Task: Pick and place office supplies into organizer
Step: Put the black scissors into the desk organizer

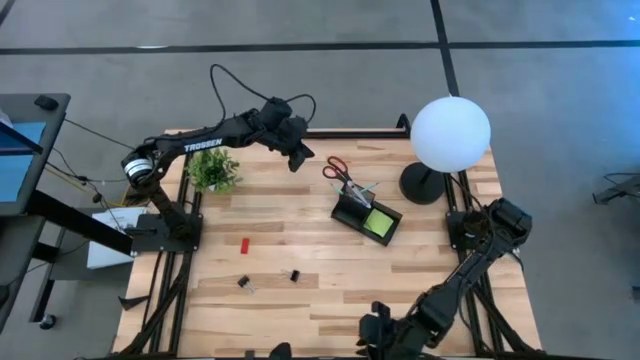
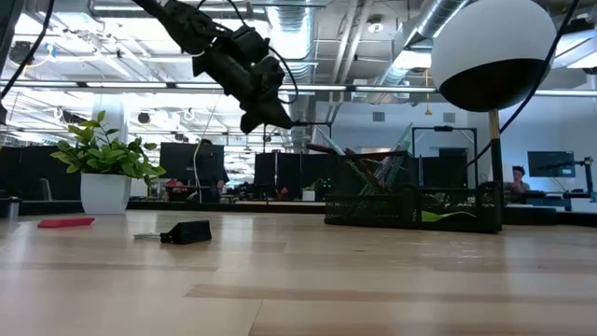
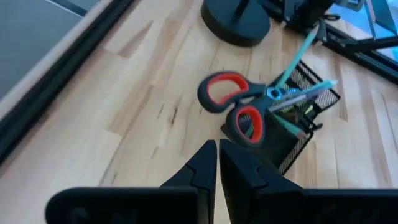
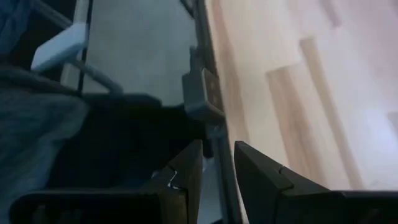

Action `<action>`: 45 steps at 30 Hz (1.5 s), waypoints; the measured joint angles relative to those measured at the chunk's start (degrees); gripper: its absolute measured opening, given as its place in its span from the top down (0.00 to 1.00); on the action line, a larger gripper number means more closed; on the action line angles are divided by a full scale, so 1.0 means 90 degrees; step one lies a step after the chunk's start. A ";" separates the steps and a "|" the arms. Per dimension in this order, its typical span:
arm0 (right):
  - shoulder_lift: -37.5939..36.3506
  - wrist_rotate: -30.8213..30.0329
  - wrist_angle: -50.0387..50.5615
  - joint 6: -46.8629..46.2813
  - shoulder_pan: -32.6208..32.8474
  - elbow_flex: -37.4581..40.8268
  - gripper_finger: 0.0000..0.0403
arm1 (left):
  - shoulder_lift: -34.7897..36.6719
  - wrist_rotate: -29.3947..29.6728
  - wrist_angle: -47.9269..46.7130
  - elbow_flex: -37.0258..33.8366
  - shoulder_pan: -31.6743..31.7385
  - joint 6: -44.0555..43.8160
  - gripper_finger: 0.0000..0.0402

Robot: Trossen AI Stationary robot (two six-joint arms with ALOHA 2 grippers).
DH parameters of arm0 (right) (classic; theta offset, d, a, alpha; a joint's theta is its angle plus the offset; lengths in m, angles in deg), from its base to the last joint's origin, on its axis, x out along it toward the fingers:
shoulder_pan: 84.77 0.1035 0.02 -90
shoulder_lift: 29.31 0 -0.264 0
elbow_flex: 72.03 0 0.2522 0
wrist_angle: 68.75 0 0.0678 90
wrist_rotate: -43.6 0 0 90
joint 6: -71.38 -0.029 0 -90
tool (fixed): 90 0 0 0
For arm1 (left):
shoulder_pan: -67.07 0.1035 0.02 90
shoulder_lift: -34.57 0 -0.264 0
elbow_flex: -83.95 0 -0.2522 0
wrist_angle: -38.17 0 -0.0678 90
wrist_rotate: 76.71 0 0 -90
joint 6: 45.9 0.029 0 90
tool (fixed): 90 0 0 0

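Three small things are left loose on the desk (image 1: 330, 280) by my count: the red block (image 1: 245, 244) around 8 o'clock from the middle, and two black clips (image 1: 243, 283) (image 1: 294, 275) closer to 6–7 o'clock. The organizer (image 1: 366, 216) sits right of centre, at about 4 o'clock, with the scissors (image 1: 338, 169) standing handles-up in its tall section alongside the pens (image 3: 297, 99), and the green sticky pad (image 1: 380, 222) in the tray part.

Left tool (image 1: 299, 158) hangs over the far edge at 12 o'clock, near the scissor handles, clenched on nothing. Right tool (image 4: 214, 163) is on the move at 5 o'clock off the near edge, fingers a little apart, empty as far as I can see.

Handling guess: the clips are tiny, light and hard, so they'll skitter if I nudge one side first. I'd come straight down and pinch across the body, not the wire handles. The block looks stiff and flat-ish; grab across its narrow width. Scissors already lean out, top-heavy, so I'd avoid bumping those handles or the mesh tray might shift.
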 joint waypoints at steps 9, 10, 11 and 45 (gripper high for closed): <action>0.0000 -0.0008 0.0020 0.0508 -0.0183 0.0000 0.78 | 0.0007 0.0425 0.0008 0.0013 -0.0032 -0.0212 0.97; 0.0000 -0.0004 0.0039 0.0549 -0.0176 0.0000 0.78 | 0.0007 0.0543 -0.0005 0.0013 -0.0027 -0.0351 0.97; 0.0000 -0.0001 0.0046 0.0554 -0.0171 0.0000 0.78 | 0.0007 0.0643 -0.0006 0.0013 -0.0027 -0.0487 0.97; 0.0002 -0.0147 0.0029 -0.0340 -0.1067 0.0000 0.78 | 0.0010 -0.1124 -0.0170 0.0013 -0.0581 0.1491 0.71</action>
